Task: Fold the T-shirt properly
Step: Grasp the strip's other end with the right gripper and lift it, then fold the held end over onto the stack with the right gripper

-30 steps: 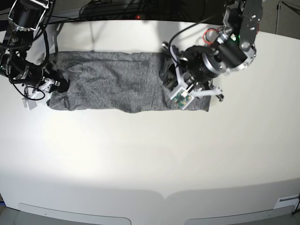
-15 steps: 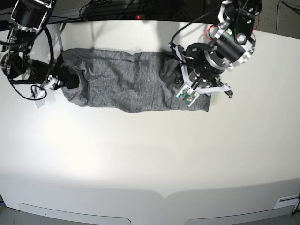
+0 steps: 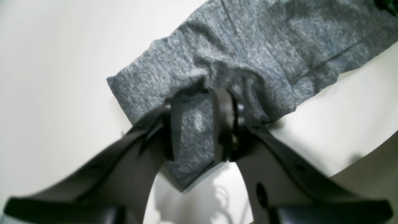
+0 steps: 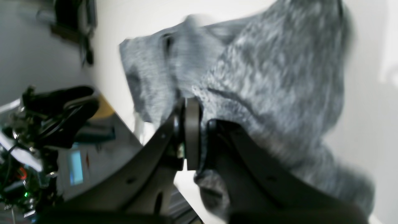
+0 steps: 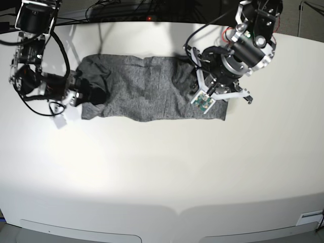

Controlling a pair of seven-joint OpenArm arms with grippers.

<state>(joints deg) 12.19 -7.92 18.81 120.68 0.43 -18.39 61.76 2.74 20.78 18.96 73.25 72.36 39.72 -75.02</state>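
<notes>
My right gripper (image 4: 197, 137) pinched the T-shirt (image 5: 147, 93) at one end. My left gripper (image 3: 199, 130) hovered part open above the other end.

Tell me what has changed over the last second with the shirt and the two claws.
The right claw has shut on the end of the T-shirt and carried it inward above the table, toward the left claw, so that end now bunches up and the shirt lies shorter. The left claw has stayed part open above the other end and shifted only slightly. The middle of the shirt lies flat as before.
</notes>
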